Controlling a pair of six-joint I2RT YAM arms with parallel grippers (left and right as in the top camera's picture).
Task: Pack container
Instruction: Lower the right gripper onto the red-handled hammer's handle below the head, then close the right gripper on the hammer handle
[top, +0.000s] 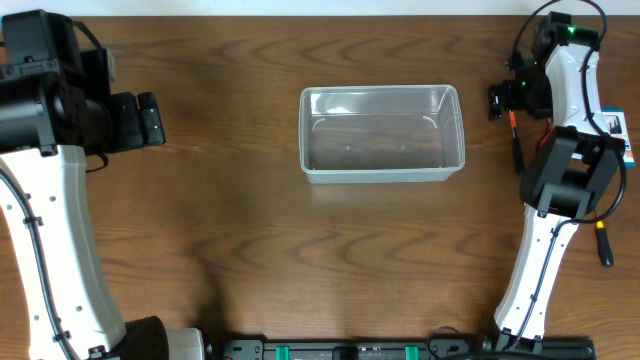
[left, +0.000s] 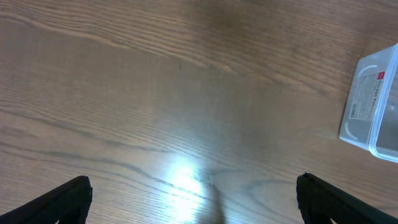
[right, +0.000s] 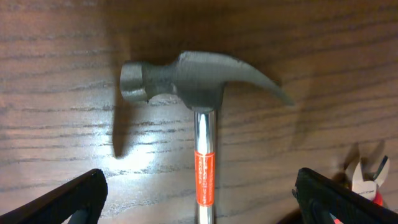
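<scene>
Both arms (top: 60, 230) show white links (top: 535, 265), black joints (top: 572, 178), black cables (top: 30, 232), black fingers (left: 59, 200).

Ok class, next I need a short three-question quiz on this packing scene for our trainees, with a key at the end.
1. True or false: the clear container holds a tool.
2. Which tool lies below the right gripper? A) claw hammer B) tape measure C) wrench
3. Is the left gripper open or shut?
Key: 1 false, it is empty; 2 A; 3 open, over bare table.
</scene>
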